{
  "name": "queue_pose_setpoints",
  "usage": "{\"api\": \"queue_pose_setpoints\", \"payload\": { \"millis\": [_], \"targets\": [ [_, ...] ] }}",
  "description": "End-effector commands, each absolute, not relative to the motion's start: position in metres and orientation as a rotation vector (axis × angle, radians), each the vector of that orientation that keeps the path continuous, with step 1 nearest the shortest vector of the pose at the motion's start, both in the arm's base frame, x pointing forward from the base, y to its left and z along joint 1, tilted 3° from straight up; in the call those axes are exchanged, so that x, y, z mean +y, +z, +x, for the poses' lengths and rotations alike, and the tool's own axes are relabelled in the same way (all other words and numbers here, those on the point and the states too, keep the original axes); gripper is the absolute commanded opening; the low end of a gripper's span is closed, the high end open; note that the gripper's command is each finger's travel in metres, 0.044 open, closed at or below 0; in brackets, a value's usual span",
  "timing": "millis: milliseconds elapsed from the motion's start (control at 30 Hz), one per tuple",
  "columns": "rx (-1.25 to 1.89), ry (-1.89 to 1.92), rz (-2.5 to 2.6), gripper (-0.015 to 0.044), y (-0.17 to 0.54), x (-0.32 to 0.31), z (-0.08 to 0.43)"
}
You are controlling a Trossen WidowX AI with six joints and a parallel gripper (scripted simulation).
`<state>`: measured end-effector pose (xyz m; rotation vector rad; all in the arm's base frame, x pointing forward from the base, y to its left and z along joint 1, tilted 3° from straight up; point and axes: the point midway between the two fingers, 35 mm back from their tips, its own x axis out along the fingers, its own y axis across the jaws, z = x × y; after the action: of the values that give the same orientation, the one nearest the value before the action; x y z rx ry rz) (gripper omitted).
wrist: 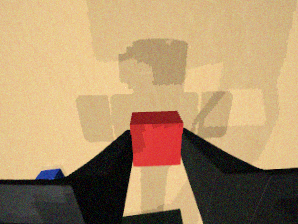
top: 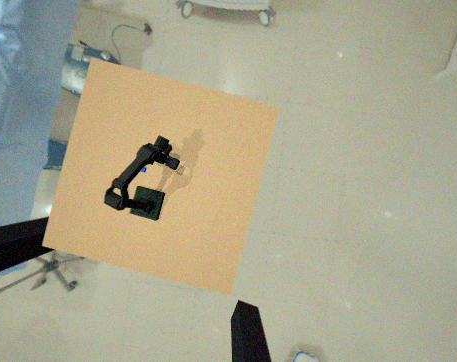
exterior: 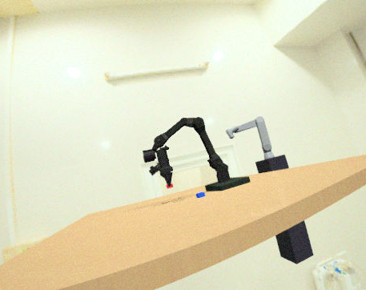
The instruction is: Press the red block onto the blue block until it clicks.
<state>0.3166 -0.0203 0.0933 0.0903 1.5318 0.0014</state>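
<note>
Exterior view: blue block [top: 143, 170] [exterior: 200, 195] [wrist: 50, 174] on counter [top: 207, 150] [exterior: 182, 232] [wrist: 40, 60], near dark base [top: 160, 206] [exterior: 243, 181] [wrist: 155, 218]; red block [wrist: 157, 144] raised, gripped between fingers.
</note>
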Motion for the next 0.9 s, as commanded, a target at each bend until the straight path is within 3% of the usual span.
{"api": "queue_pose_setpoints", "payload": {
  "millis": [0, 333, 867],
  "targets": [
    [1.522, -0.005, 0.089, 0.0, 0.113, -0.02, 0.316],
    [1.522, -0.003, 0.087, 0.0, 0.139, -0.016, 0.31],
    [1.524, 0.046, 0.042, 0.0, 0.119, 0.055, 0.283]
  ]
}}
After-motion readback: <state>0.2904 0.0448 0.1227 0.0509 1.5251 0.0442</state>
